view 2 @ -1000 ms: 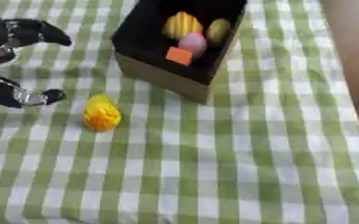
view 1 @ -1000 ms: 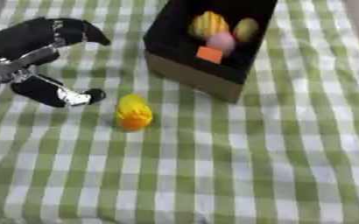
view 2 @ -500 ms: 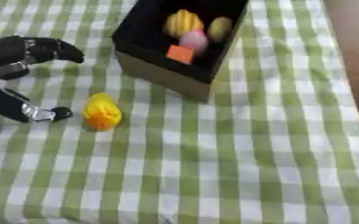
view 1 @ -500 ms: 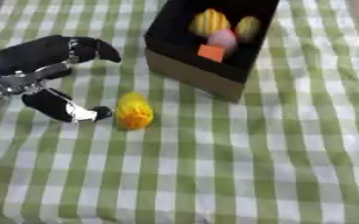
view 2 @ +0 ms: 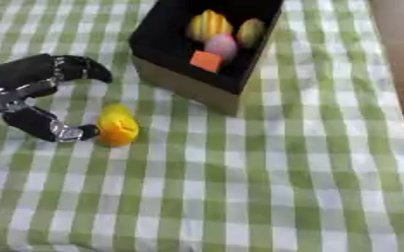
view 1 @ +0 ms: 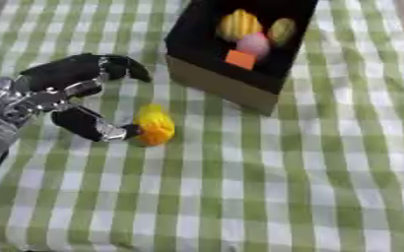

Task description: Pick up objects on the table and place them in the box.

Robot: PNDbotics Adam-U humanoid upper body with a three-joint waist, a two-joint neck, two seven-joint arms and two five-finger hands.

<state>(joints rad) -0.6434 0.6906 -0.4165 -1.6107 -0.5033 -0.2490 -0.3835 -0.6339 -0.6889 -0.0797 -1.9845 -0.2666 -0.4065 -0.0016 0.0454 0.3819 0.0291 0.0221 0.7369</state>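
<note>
Since a second ago the left hand (view 1: 67,98) has moved mostly down, toward the table. Its thumb tip, then clearly apart from the yellow-orange toy (view 1: 153,125), now touches the toy's left side, with the curled fingers arched above it.

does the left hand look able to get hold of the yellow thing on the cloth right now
Probably yes. The left hand is open right beside the yellow object, thumb tip at its left side and fingers arched above. Nothing lies between them; the box stands apart.
</note>
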